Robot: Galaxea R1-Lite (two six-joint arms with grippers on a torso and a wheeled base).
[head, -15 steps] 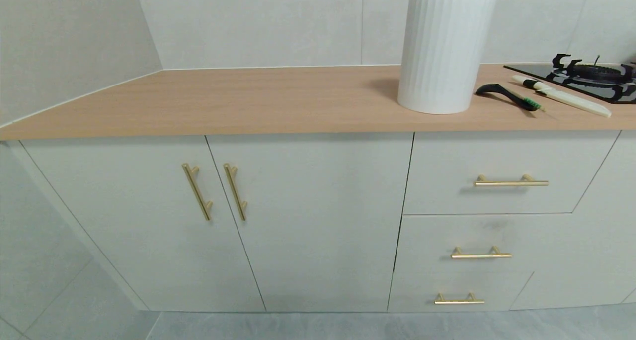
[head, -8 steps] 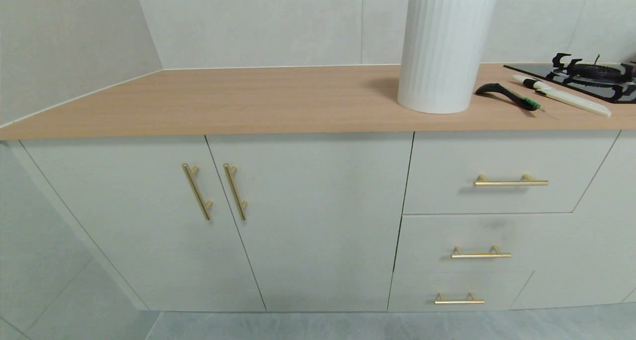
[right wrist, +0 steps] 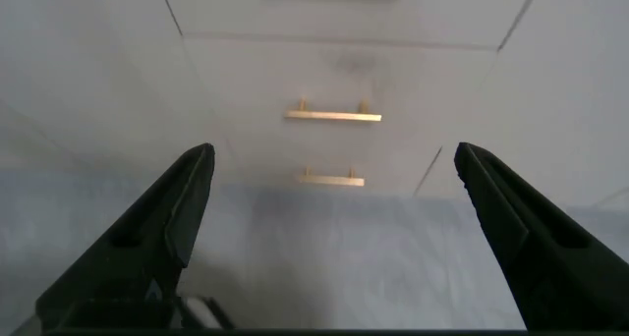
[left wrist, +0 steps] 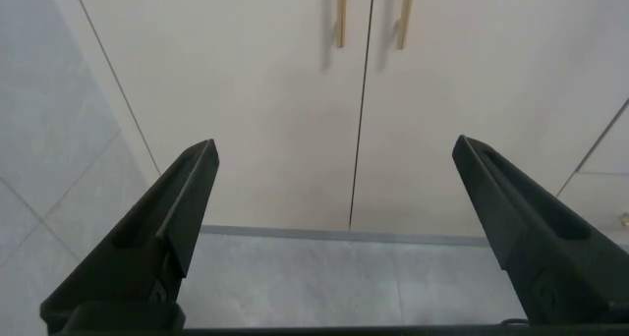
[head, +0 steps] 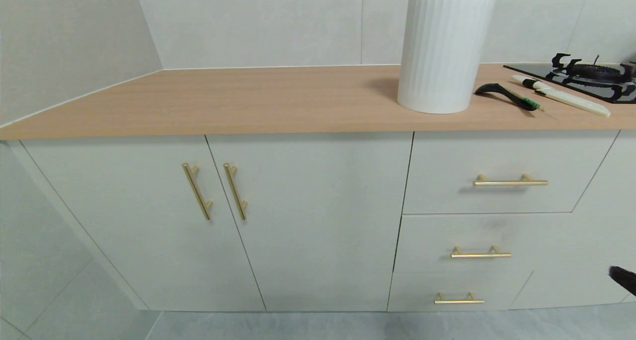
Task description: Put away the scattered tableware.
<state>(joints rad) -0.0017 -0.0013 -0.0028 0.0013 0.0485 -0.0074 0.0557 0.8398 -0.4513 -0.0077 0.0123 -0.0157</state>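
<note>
The scattered tableware lies on the wooden desk just to the right of the tall white ribbed container. A black-handled utensil with a green tip is nearest the container, and a long white knife lies just beyond it, between the container and the black stove. Neither piece is touched. Both arms are held low, well below the container and level with the cabinet fronts. The left tool points at the bottom of the double doors, below and to the left of the container. Its fingers are spread wide with nothing between them, and the floor strip shows under them. The right tool is released too, wide apart and empty, and it faces the two lower drawers under the container, gold handles ahead of it. A dark tip of the right arm pokes in low beside those drawers, far down and right of the container.
</note>
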